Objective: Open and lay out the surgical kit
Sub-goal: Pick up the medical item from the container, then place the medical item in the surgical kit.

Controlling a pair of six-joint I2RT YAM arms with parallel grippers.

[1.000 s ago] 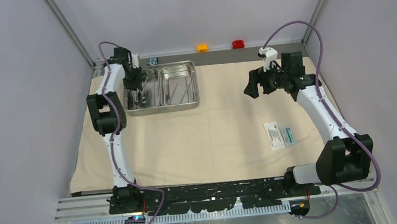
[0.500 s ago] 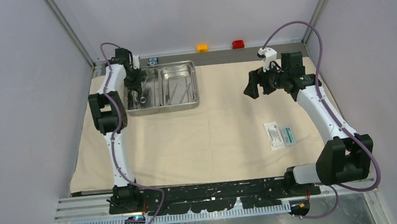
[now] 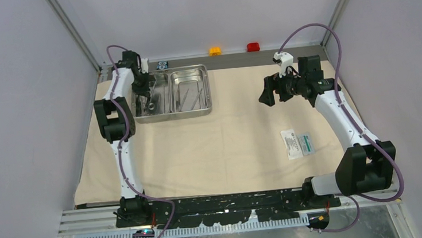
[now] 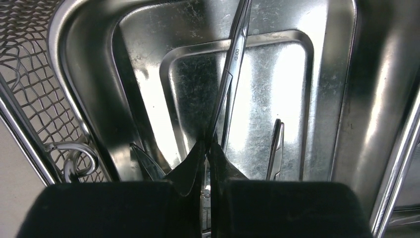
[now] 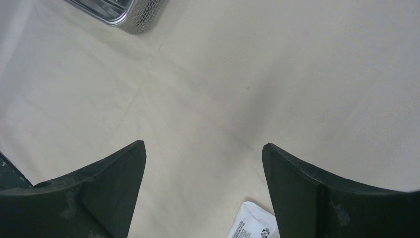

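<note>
Left claw [image 4: 207, 148] pinched on forceps [image 4: 233, 64] shaft, down in tray [image 4: 341, 99] left bay. Steel looks thin, stiff, slick and light, so it may pivot. Gripping nearer the rings seems safer. Right claw [image 5: 203, 145] spread, hovering over cloth [image 5: 297, 74], packet [image 5: 250, 223] near.

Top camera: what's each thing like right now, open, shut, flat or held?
Large beige cloth wrap: opened, spread flat.
Shiny steel two-compartment tray: on the cloth, instruments inside.
Slim metal instrument: pinched in left tool, inside tray.
Left tool: shut on the instrument.
Right tool: open, empty, above cloth.
Small white-and-green packet: lying flat on cloth.
</note>
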